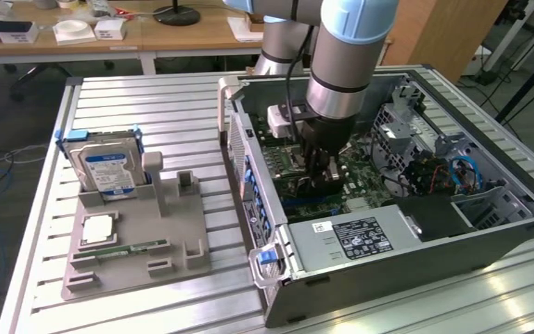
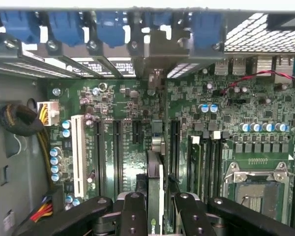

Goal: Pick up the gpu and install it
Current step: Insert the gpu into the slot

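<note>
Wrist view, gpu [image 2: 155, 194] edge-on, bracket toward rear slots [image 2: 113, 24]

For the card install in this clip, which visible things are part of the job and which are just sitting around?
In the job:
- thin flat graphics card, held edge-on over the slots
- black end effector, closed on the card
- green motherboard
- open grey computer case

Lying about:
- boxy hard drive with blue-white label
- narrow green memory stick
- grey parts holder

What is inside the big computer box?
Inside the computer case a green motherboard shows, with slots, wires and an empty chip socket. The gripper holds the gpu on edge over the slots. The board around the card is in plain view.
</note>
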Robot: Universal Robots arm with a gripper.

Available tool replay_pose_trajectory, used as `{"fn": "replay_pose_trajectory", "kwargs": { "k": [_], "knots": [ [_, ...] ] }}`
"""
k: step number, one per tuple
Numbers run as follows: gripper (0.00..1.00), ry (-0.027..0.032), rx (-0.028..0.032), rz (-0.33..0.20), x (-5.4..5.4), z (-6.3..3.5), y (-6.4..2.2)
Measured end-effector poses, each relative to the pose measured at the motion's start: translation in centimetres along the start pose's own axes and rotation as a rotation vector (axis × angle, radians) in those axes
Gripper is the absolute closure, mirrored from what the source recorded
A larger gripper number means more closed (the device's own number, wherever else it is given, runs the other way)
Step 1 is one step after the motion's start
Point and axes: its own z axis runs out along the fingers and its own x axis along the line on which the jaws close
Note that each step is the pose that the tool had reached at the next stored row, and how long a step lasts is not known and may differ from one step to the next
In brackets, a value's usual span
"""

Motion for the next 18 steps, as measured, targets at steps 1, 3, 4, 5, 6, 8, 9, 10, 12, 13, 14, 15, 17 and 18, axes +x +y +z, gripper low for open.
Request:
{"fn": "replay_pose_trajectory", "kwargs": {
  "k": [1,3,4,5,6,8,9,10,12,13,14,15,17,18],
  "knots": [
    [0.74,0.0001,0.0000,0.000,0.0,0.00,0.00],
    [0.74,0.0013,0.0002,0.000,0.1,0.01,-0.01],
    [0.74,0.0026,0.0001,0.000,0.3,0.02,-0.02],
    [0.74,0.0044,-0.0003,0.000,0.4,0.00,-0.03],
    [0.74,0.0051,-0.0007,0.000,0.4,-0.01,-0.02],
    [0.74,0.0053,-0.0009,0.000,0.4,0.09,-0.01],
    [0.74,0.0051,-0.0008,0.000,0.4,0.27,-0.01],
    [0.74,0.0057,-0.0012,0.000,0.4,0.43,-0.01],
    [0.74,0.0056,-0.0008,0.000,0.4,0.65,0.00],
    [0.74,0.0053,-0.0006,0.000,0.4,0.69,0.00],
    [0.74,0.0055,-0.0006,0.000,0.4,0.76,0.00],
    [0.74,0.0061,-0.0009,0.000,0.4,0.89,0.01],
    [0.74,0.0066,-0.0014,0.000,0.5,1.11,0.04],
    [0.74,0.0059,-0.0008,0.000,0.5,1.17,0.08]
  ]
}}
